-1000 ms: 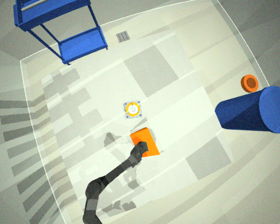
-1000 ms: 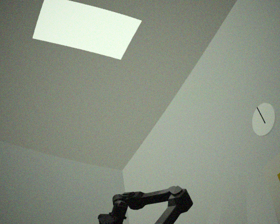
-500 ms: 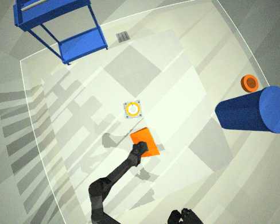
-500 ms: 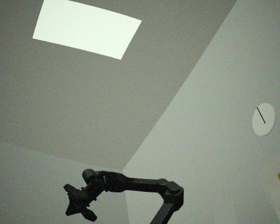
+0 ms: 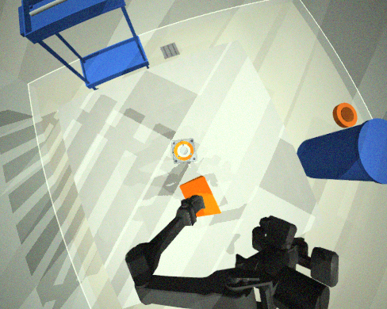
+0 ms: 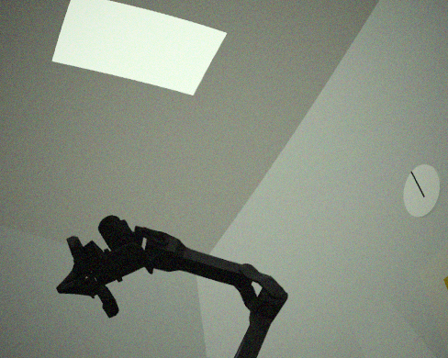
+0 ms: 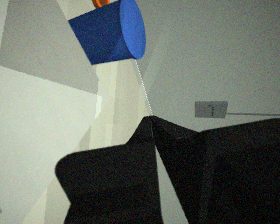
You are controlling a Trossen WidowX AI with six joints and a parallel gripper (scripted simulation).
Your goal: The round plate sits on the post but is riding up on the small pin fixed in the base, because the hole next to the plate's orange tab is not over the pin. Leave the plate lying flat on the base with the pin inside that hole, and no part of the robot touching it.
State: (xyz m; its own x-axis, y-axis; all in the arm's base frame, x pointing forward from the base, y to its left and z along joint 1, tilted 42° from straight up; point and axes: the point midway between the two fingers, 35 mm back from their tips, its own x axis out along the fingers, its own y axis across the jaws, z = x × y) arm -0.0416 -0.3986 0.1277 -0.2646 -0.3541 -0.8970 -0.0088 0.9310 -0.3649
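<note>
A small round plate (image 5: pixel 192 150) shows as an orange ring around the pale post (image 5: pixel 184 150) on the square grey base (image 5: pixel 175 160), near the middle of the top view. At this size I cannot make out the tab, its hole or the pin, nor tell whether the plate lies flat. The gripper (image 6: pixel 60 289) (image 7: pixel 150 119) is shut, its fingertips meeting with nothing between them. It is raised well away from the plate, toward the lower right of the top view, and does not touch it. Plate and base are out of view in the exterior view and the wrist view.
An orange block (image 5: pixel 195 187) lies under the arm's foot, close to the base. A large blue cylinder (image 5: pixel 332 154) (image 7: pixel 103 37) and an orange ring (image 5: pixel 338 116) are at the right. A blue cart (image 5: pixel 114 61) stands at the upper left, near a grey grate (image 5: pixel 170 51).
</note>
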